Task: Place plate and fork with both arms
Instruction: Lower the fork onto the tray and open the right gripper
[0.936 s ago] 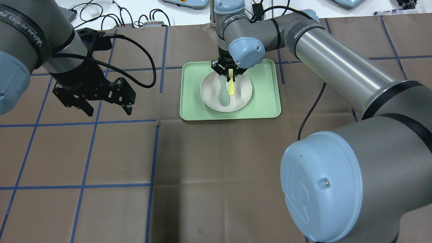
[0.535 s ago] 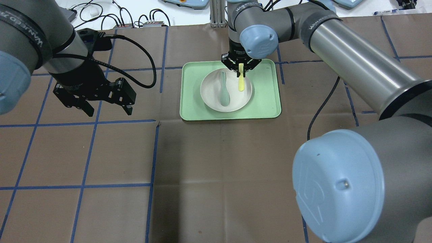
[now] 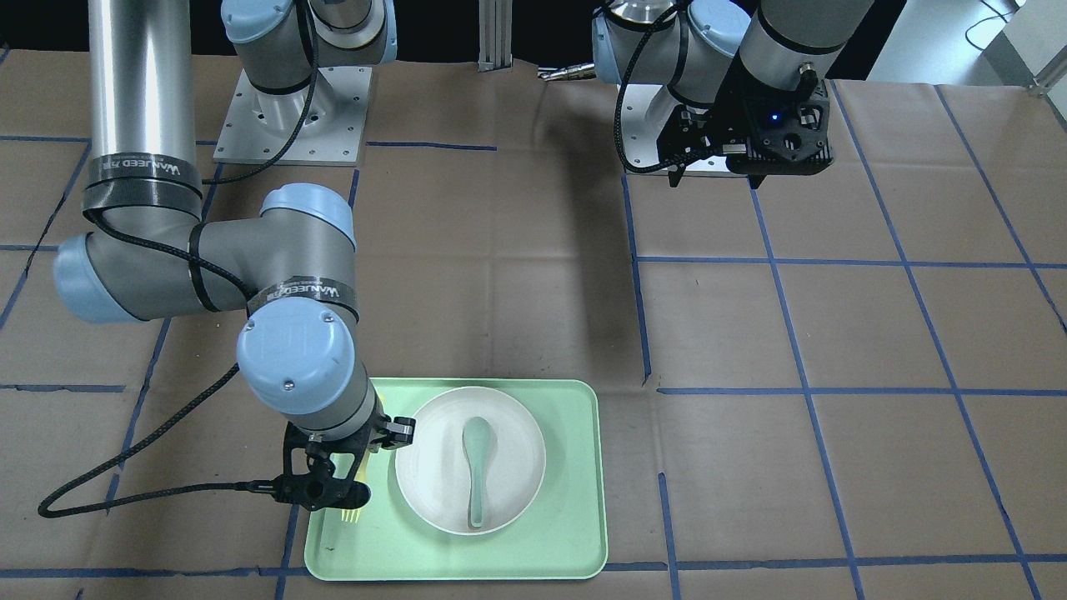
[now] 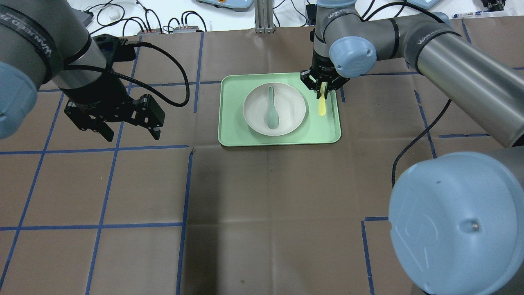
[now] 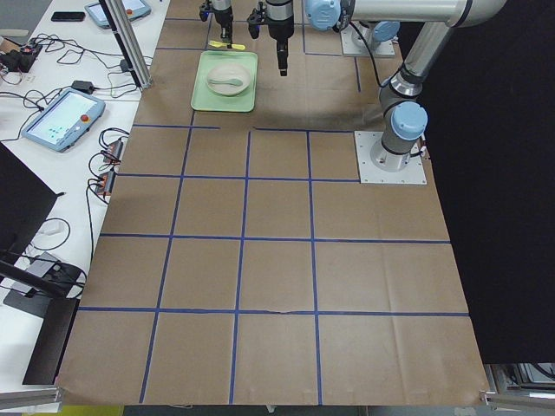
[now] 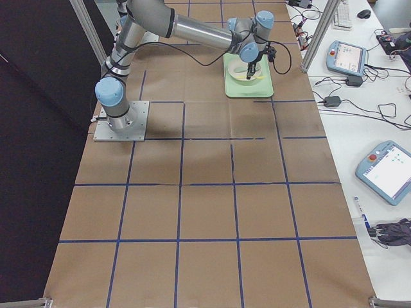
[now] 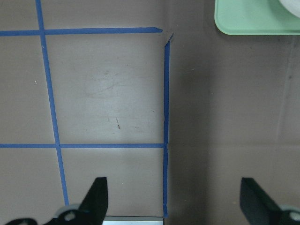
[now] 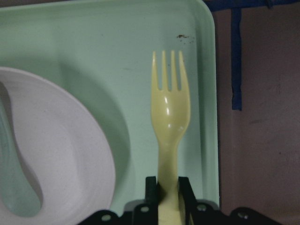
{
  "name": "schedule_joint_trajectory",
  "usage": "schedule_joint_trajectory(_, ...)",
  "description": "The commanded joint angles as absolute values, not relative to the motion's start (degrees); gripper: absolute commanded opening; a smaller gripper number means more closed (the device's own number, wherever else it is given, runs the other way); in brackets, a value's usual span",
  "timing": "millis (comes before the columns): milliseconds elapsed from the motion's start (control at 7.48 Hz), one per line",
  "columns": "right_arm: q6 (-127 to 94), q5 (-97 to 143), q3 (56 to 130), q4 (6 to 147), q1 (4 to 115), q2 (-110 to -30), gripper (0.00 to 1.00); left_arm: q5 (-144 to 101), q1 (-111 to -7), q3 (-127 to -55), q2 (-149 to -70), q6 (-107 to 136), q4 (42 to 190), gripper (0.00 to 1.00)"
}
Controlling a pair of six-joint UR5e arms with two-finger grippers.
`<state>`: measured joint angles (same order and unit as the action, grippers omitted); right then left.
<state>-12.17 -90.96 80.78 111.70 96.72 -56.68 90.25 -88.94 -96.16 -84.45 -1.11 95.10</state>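
The white plate [image 4: 291, 110] sits in the mint-green tray [image 4: 233, 123] with a grey-green spoon [image 4: 271, 108] lying in it. My right gripper [image 4: 323, 88] is shut on the handle of the pale-yellow fork [image 4: 322, 105]. It holds the fork over the tray's right strip, between the plate and the tray's rim. The right wrist view shows the fork [image 8: 170, 122] pinched between the fingers, tines pointing away, with the plate [image 8: 70, 154] to its left. My left gripper [image 4: 132, 136] is open and empty, hanging above the table left of the tray.
Brown paper with blue tape lines covers the table [image 4: 262, 205]. Cables and small boxes [image 4: 163, 24] lie beyond the far edge. The tray's corner [image 7: 253, 18] shows at the top of the left wrist view.
My right gripper has carried the fork rightward, from over the plate to over the tray's right strip. The left arm has not moved.
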Motion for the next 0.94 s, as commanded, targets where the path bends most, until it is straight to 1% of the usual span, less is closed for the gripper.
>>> schedule_joint_trajectory(0, -11.2, -91.1, 84.8, 121.3, 96.1, -54.6, 0.00, 90.3, -88.9, -96.2, -84.4, -1.1, 95.1, 1.00)
schedule_joint_trajectory(267, -11.5, -91.0, 84.5, 122.4, 96.3, -52.0, 0.00, 90.3, -88.9, -96.2, -84.4, -1.1, 95.1, 1.00)
schedule_joint_trajectory(669, -11.2, -91.1, 83.9, 122.1, 96.2, -52.5, 0.02, 90.3, -88.9, -96.2, -84.5, -1.1, 95.1, 1.00)
schedule_joint_trajectory(802, -11.2, -91.2, 83.9, 121.5, 96.2, -52.6, 0.18, 90.3, -88.9, -96.2, -84.4, -1.2, 95.1, 1.00)
